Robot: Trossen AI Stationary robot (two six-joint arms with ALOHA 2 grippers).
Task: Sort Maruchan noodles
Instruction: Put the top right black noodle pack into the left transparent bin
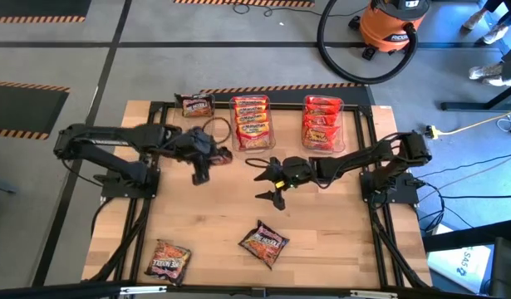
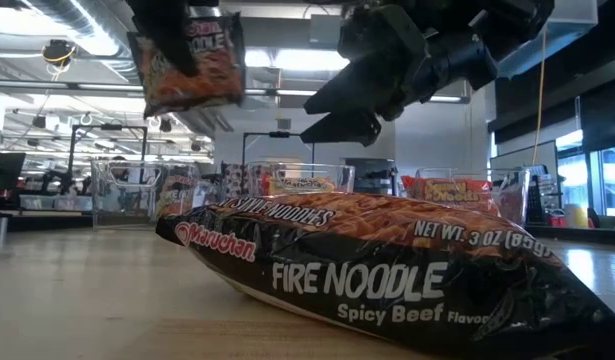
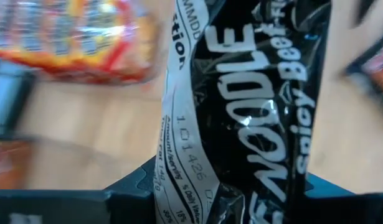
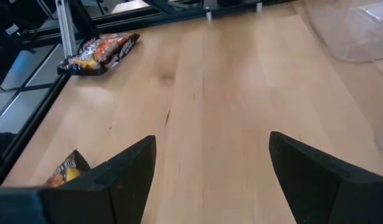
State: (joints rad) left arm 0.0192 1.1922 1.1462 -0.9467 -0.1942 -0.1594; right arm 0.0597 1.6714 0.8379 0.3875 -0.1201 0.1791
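Between the left tool's (image 1: 202,170) two fingers hangs a dark Fire Noodle packet (image 3: 253,106), pinched and lifted clear of the desk (image 1: 321,224); the low view shows that packet (image 2: 187,62) dangling in the air. Just behind this tool stand three clear tubs along the far edge of the desk: the left tub (image 1: 197,105) holds one dark packet, the middle tub (image 1: 251,123) holds a stack of orange-yellow packets, and the right tub (image 1: 322,123) holds red ones. Near the middle of the desk, the right tool (image 1: 268,178) hovers with its fingers (image 4: 116,180) spread wide and nothing between them. Toward the near edge, two more dark packets lie flat on the wood, one near the left corner (image 1: 168,261) and one closer to the centre (image 1: 264,242), well apart from each other.
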